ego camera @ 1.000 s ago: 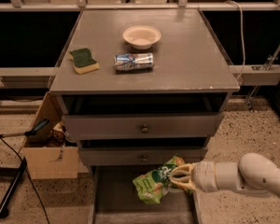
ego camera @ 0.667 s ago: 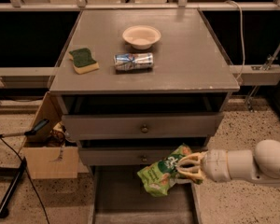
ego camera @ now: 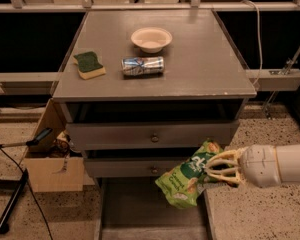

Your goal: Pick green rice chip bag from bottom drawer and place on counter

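The green rice chip bag (ego camera: 188,175) is crinkled, bright green with a dark round logo. It hangs in the air in front of the middle drawer, above the open bottom drawer (ego camera: 152,211). My gripper (ego camera: 212,168) reaches in from the right and is shut on the bag's right end. The counter (ego camera: 200,59) is the grey top of the cabinet, well above the bag.
On the counter lie a green-topped yellow sponge (ego camera: 89,65), a can on its side (ego camera: 143,65) and a pale bowl (ego camera: 151,38). Two upper drawers with round knobs (ego camera: 155,138) are shut. A cardboard box (ego camera: 50,156) stands at the cabinet's left.
The gripper has lifted the bag up out of the bottom drawer and moved it to the right.
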You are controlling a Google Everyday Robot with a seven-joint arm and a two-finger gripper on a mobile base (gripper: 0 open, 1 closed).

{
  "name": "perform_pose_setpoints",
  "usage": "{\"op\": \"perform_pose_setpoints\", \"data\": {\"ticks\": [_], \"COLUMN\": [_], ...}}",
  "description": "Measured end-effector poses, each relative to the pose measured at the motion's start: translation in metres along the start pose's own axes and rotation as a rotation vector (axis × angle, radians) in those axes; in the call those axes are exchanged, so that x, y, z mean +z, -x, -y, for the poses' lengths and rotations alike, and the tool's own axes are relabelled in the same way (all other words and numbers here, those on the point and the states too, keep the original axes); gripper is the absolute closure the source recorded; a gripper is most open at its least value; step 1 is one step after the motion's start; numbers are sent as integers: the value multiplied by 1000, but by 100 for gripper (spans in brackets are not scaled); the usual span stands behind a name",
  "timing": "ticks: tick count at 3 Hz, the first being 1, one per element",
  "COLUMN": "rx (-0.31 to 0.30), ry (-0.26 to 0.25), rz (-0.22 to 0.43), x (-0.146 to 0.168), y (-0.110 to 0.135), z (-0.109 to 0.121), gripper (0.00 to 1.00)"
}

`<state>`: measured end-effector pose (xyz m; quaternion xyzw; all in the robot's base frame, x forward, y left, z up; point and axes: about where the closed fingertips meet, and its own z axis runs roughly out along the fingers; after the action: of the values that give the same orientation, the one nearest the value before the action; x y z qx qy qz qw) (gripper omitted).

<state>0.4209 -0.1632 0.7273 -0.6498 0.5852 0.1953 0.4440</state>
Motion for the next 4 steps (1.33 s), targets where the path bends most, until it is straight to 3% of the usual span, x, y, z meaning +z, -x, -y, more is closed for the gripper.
{"op": "perform_pose_setpoints", "data": {"ticks": [1,2,3,4], "rx": [-41,-92,-92,-113], "ry": [-7,-35,-35,-1], "rz": [-4,-39,-39,-37], "x": [-23,-45,-45,-39], "y": [31,94,94,100], "z": [1,36,36,48], "gripper": [100,100,100,100]}}
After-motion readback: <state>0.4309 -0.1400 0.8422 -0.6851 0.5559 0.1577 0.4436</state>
